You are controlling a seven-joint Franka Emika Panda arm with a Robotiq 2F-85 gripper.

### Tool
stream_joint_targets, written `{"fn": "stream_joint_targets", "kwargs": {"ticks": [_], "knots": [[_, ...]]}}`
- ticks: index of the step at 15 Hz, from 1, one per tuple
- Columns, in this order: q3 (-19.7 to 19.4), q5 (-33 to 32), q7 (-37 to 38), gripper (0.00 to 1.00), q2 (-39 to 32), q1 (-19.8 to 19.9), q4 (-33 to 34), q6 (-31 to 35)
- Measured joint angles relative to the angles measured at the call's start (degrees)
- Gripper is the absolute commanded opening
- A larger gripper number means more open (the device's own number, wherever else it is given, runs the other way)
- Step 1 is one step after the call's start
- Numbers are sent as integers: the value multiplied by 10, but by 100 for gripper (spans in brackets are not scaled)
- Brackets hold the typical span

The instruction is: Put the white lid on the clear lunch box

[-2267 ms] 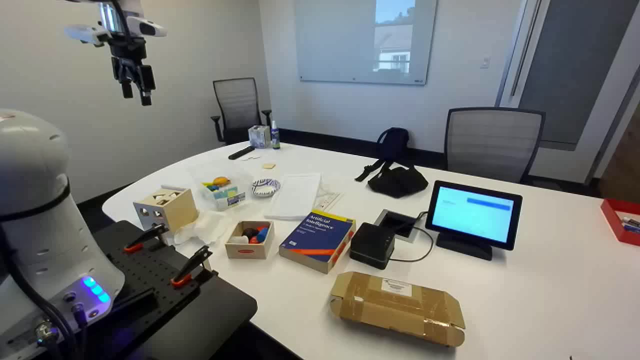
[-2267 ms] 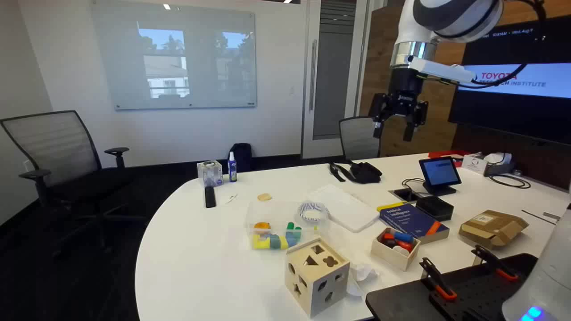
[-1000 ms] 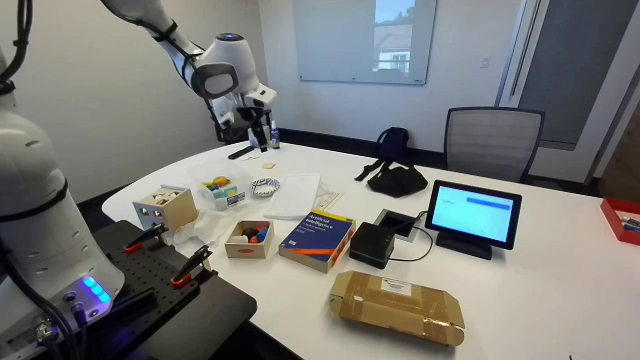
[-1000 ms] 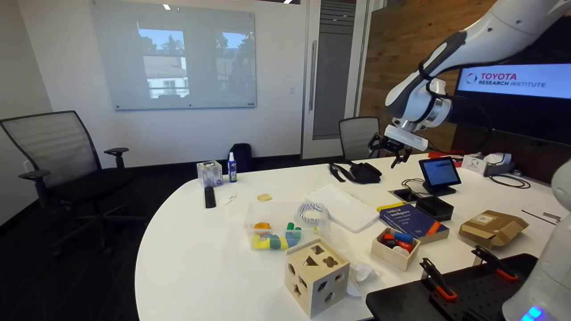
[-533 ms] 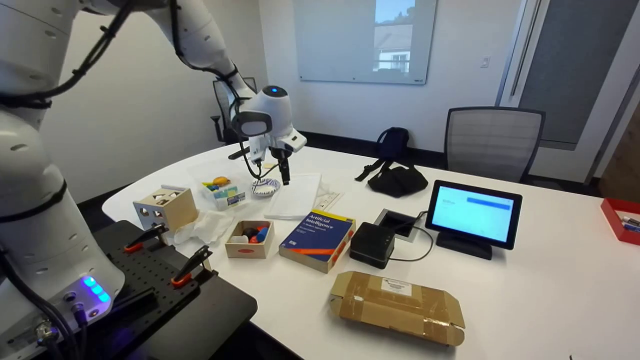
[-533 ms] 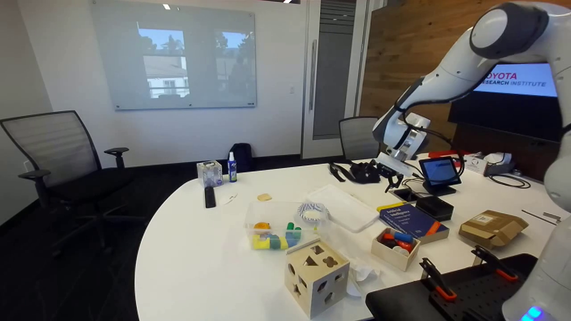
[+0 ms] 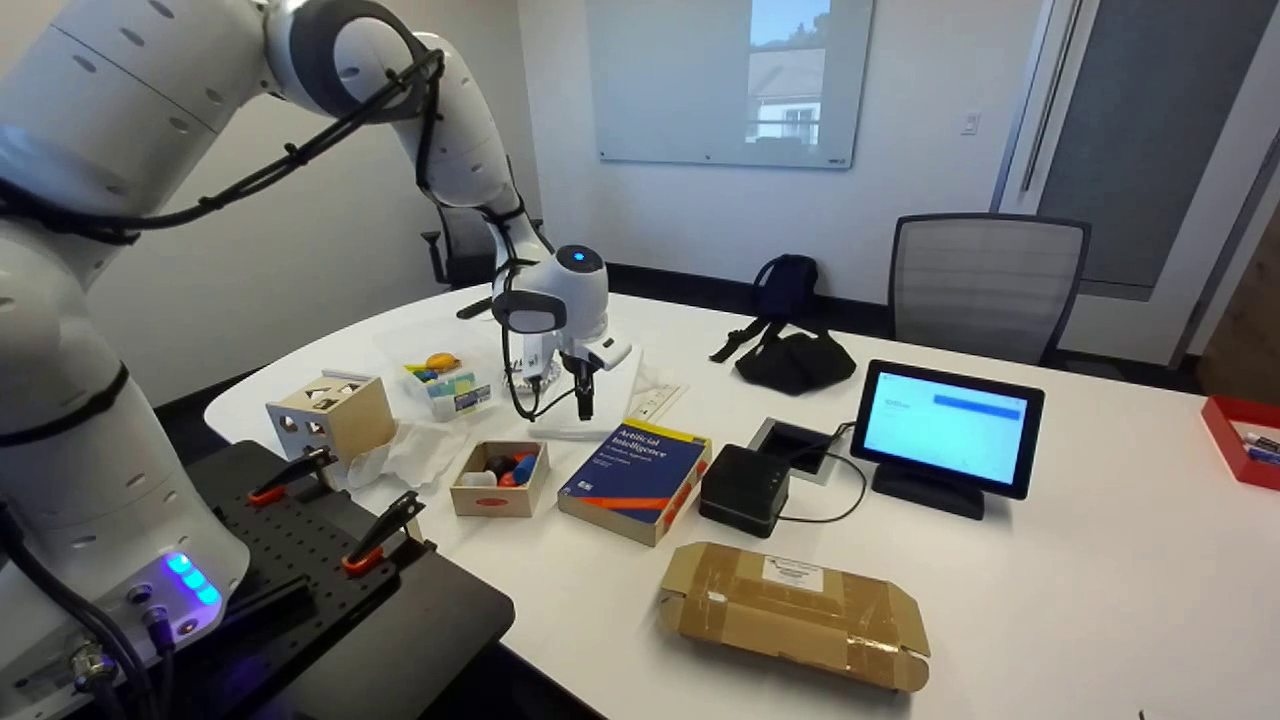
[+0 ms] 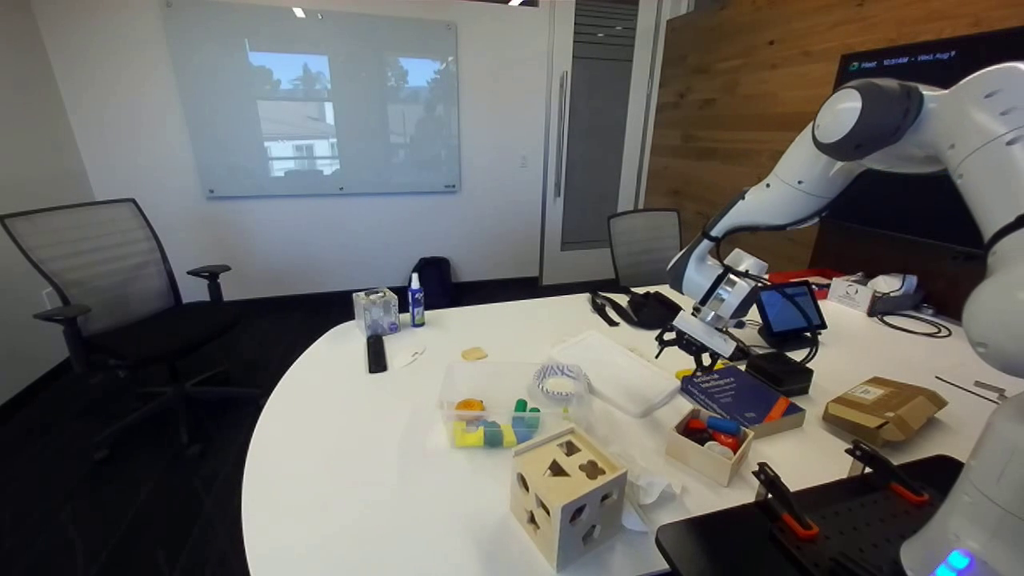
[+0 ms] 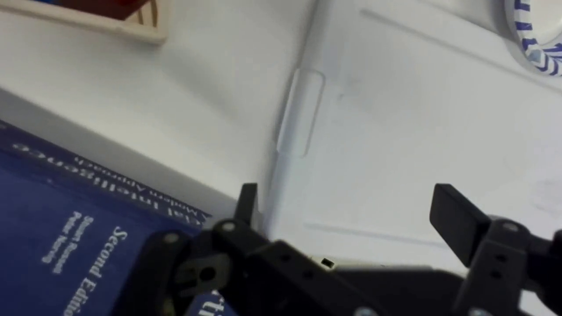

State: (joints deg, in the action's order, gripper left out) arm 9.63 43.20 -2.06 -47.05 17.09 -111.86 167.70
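Gripper (image 9: 344,204): yours is angled down above the end of the white lid (image 9: 408,145) that lies next to the book (image 7: 630,475). Height over it: about a hand's width.
Fingers (image 9: 459,224): spread wide apart, holding nothing. Wrist view gives you one by the lid's edge, the other over its flat face.
Arm (image 7: 460,140): bent out over the table (image 8: 344,472), you get it in both exterior views.
Clear lunch box (image 8: 496,384): your target, upright on the table, top uncovered; yellow, green, blue and orange pieces (image 8: 470,437) inside.
Lid: flat on the table, off the lunch box; you see a tab on its end edge in the wrist view.
Bowl (image 8: 558,380): blue-and-white pattern, between lunch box and lid; touching either, you can't tell.
Shape cube (image 8: 568,496): wooden, cut-outs on its faces, just beside the lunch box.
Book: blue cover up, flat, close to your fingers in both exterior views.
Wooden tray (image 8: 694,462): near the book, red, blue and white pieces in it.
Cardboard box (image 8: 884,408): tan, taped, well apart from the lid.
Screen (image 7: 950,425): lit, on a stand; you have a black device (image 7: 745,490) between it and the book.
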Motion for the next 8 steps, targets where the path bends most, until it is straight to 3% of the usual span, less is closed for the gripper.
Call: {"fn": "stream_joint_targets", "kwargs": {"ticks": [8], "knots": [[57, 0, -10, 100, -99, 50, 64, 57]]}}
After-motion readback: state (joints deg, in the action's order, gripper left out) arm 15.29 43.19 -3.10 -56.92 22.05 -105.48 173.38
